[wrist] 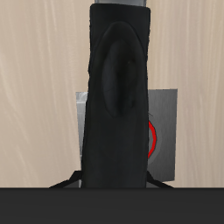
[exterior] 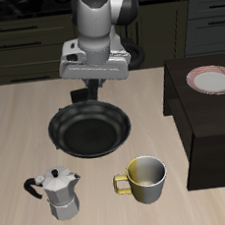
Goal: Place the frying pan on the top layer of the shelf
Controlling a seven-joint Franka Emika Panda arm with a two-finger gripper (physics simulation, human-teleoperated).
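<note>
The frying pan (exterior: 90, 129) is a round black pan near the middle of the table, its handle pointing back under my gripper (exterior: 88, 89). The gripper's fingers close around the handle, which fills the wrist view as a thick black bar (wrist: 118, 96) very close to the camera. The fingers themselves barely show there. The shelf (exterior: 210, 123) is the dark boxy unit at the table's side, apart from the pan, with its flat top above the gripper's height.
A red-rimmed white plate (exterior: 212, 78) lies on the shelf's top toward the back. A moka pot (exterior: 56, 193) and a metal mug (exterior: 142, 178) stand near the table's front edge. A grey burner plate (wrist: 162, 131) with a red spiral lies under the handle.
</note>
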